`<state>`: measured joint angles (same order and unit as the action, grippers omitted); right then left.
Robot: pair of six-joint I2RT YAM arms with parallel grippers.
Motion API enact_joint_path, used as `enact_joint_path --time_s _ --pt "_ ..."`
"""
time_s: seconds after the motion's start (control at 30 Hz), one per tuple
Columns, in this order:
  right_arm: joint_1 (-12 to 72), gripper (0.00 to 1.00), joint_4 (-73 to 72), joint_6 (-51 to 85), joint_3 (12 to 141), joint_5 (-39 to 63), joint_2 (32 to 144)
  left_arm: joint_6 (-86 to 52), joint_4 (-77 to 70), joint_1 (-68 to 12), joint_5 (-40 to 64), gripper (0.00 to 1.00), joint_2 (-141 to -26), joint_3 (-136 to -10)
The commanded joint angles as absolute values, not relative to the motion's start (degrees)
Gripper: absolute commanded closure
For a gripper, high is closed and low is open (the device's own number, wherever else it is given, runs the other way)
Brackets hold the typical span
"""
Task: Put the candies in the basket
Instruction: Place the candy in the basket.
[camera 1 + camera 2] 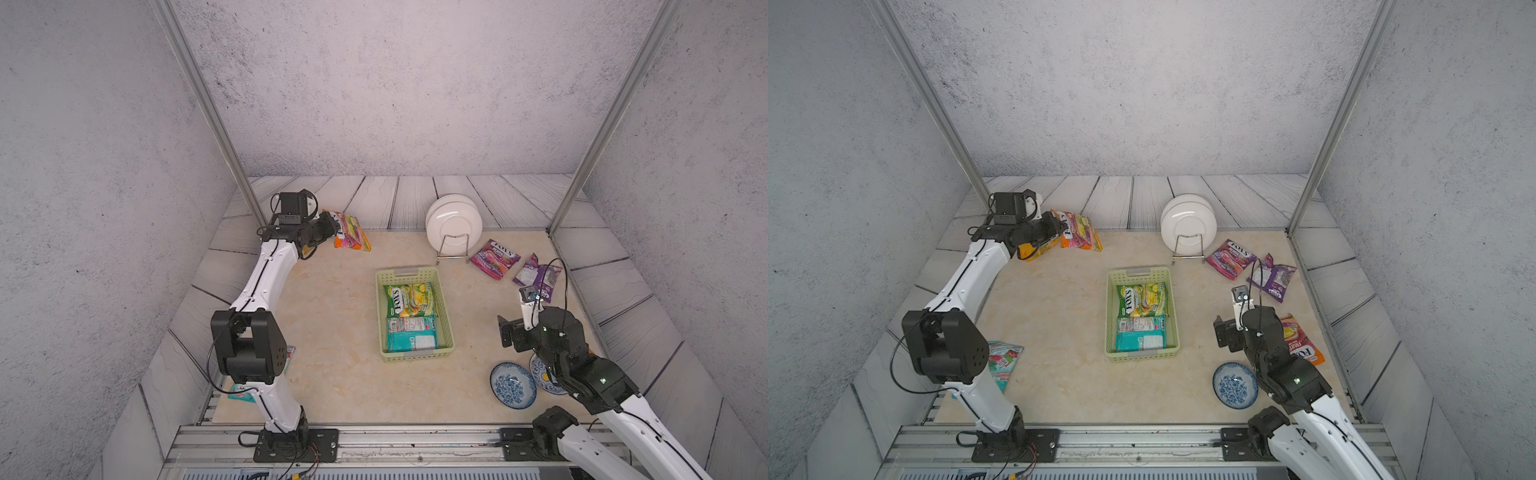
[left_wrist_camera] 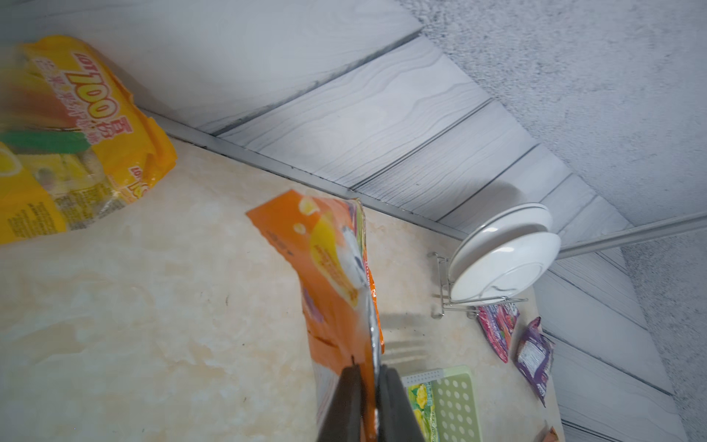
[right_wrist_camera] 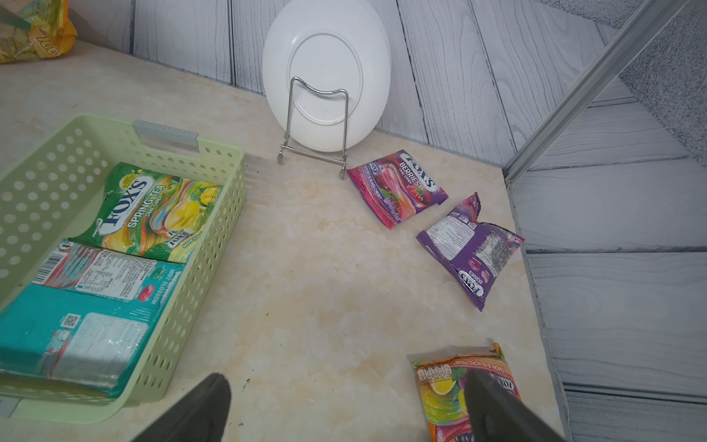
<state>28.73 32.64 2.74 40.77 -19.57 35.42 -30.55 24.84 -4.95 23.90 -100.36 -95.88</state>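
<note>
At the far corner of the table (image 1: 332,324), an orange-pink candy packet (image 1: 351,232) hangs pinched by its edge in the left gripper (image 2: 369,371); best carried high over the central basket (image 1: 448,320) rim before release. Right gripper (image 3: 346,377) hovers spread wide, empty

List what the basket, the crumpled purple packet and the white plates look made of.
Basket: matte pale-green plastic, judging by its moulded round holes.
Crumpled purple packet: thin glossy plastic film, going by its creases and sheen.
White plates: probably glazed ceramic, smooth with a foot ring; hard plastic can't be ruled out.
</note>
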Motion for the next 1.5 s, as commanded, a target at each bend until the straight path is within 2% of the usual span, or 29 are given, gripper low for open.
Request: enact_joint_path --time_s 0.0,0.5,0.83,1.13,1.47 --pt "28.6 0.00 31.8 2.4 40.6 -19.7 35.3 -31.7 21.9 -7.7 25.4 1.00 -96.9 -94.3" --pt "28.6 0.00 31.6 2.2 40.2 -20.1 36.0 -44.1 13.7 -18.8 32.2 1.00 -93.3 -82.9" --pt "28.6 0.00 31.6 2.1 40.3 -19.7 36.6 -48.9 7.7 -25.2 32.4 1.00 -93.8 -75.9" --pt "28.5 0.00 31.7 2.1 40.3 -20.4 36.9 -51.4 2.6 -26.5 29.8 1.00 -96.2 -70.0" --pt "28.6 0.00 31.5 2.1 40.0 -20.3 36.8 -47.5 2.6 -27.0 27.1 1.00 -99.2 -68.9"
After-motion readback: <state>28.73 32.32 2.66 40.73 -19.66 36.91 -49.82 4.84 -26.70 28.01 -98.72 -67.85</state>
